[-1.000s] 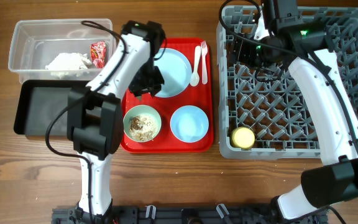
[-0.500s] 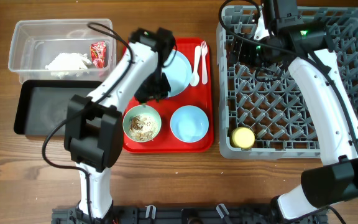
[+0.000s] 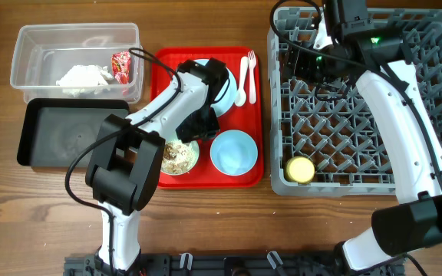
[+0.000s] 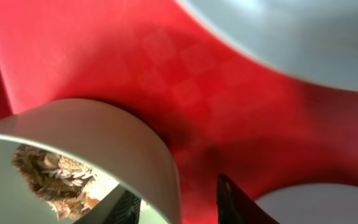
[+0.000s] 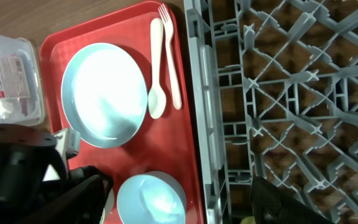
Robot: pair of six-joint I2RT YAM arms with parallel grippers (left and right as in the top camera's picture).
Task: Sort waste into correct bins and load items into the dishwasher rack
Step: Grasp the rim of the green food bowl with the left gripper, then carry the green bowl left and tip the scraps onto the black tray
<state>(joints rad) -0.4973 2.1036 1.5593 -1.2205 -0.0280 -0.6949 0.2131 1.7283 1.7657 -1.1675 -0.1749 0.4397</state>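
Note:
My left gripper (image 3: 196, 138) is open and low over the red tray (image 3: 163, 61). It straddles the right rim of the light blue bowl holding rice and brown scraps (image 3: 175, 159). In the left wrist view, one finger is inside that bowl (image 4: 104, 140) and one outside; the gripper (image 4: 179, 208) has a gap to the wall. The plate (image 3: 225, 86) is partly hidden by the arm. An empty blue bowl (image 3: 233, 152), spoon (image 3: 240, 80) and fork (image 3: 250, 70) lie on the tray. My right gripper (image 3: 307, 65) hangs open and empty over the grey rack (image 3: 374, 115), which holds the yellow cup (image 3: 300, 169).
The clear tub (image 3: 33, 38) at back left holds the white napkin (image 3: 81, 76) and red wrapper (image 3: 121, 65). The black tray (image 3: 67, 138) lies in front of it. The right wrist view shows the plate (image 5: 104, 93), spoon (image 5: 156, 68), fork (image 5: 169, 56) and empty bowl (image 5: 151, 199).
My left gripper has moved from the plate's left edge toward the front and right, down onto the rim of the bowl with scraps. The right arm has not moved.

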